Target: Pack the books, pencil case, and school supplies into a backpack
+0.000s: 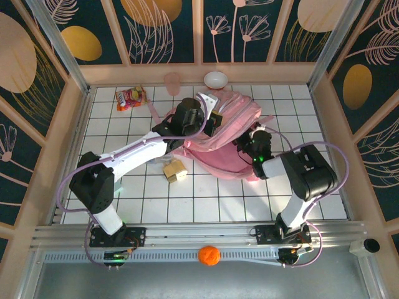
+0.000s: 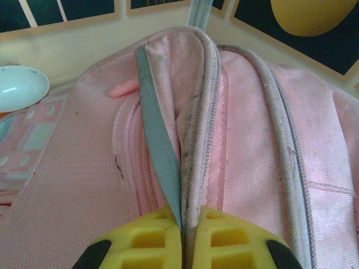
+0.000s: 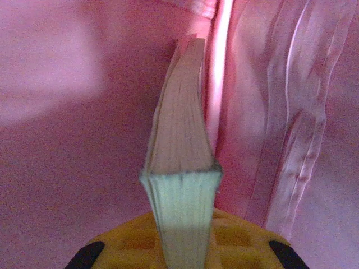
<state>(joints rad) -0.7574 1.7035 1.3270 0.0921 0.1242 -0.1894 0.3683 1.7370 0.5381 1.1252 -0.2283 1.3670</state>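
Now: left gripper [image 2: 181, 224] pinched tight on backpack [image 2: 252, 140] zip rim, holding mouth up. Right gripper [image 3: 182, 230] clamped on book [image 3: 182, 140], page edge showing, book inside pink interior. Risk: rim slips from thin pinch, mouth collapses onto book; corner may snag lining. Tan blocks [image 1: 175, 170] sit on table [image 1: 218, 199] beside backpack.

Black joint housings and white shells made up the left arm [image 1: 134, 152]; the right arm [image 1: 308, 174] looked the same. Lilac cables [image 1: 60, 187] looped above the silver aluminium rail [image 1: 199, 232]. The gripper fingers [image 2: 151, 224] were yellow plastic.
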